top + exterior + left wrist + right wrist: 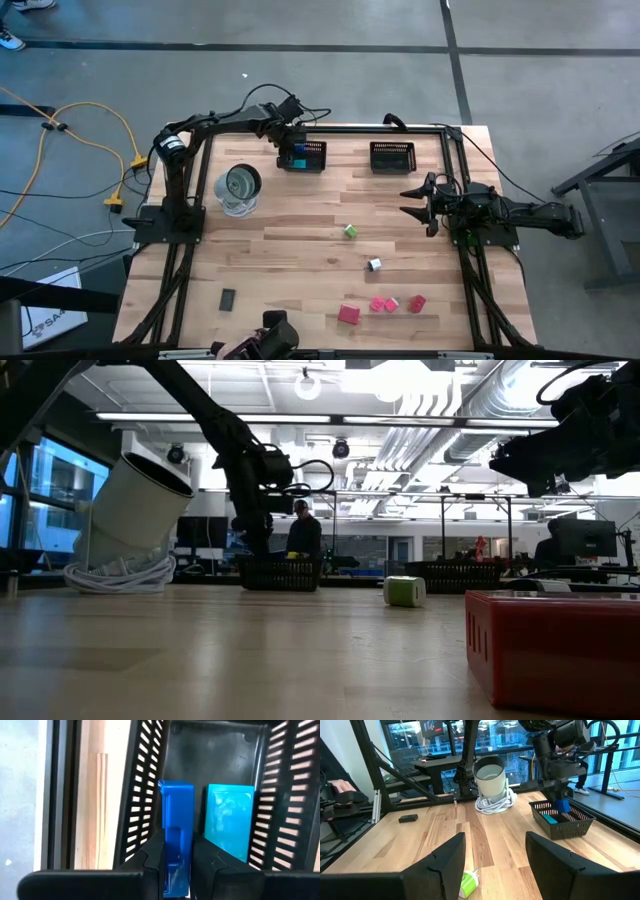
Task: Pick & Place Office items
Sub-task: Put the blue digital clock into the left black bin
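Observation:
My left gripper (296,148) hangs over the left black mesh basket (313,160) at the table's far edge, shut on a blue block (176,805). A teal block (229,820) lies flat on that basket's floor beside it. My right gripper (412,200) waits open above the table's right side, touching nothing. Loose on the wood lie a green block (350,231), a white block (375,265), a black block (228,298), and red and pink blocks (348,314) (378,304) (416,302) near the near edge. My left gripper pinches the blue block between its two fingers (155,852), which bear on the block's two long side faces (176,835). The fingers come from above, pointing down into the basket. The block hangs upright below them (563,806), its lower end inside the basket rim; whether it touches the floor I cannot tell.
A second black mesh basket (393,157) stands to the right of the first. A white cylinder on a coil of white cable (238,188) sits on the table's left side. Black frame rails run along the table's edges. A person stands in the room beyond (303,532).

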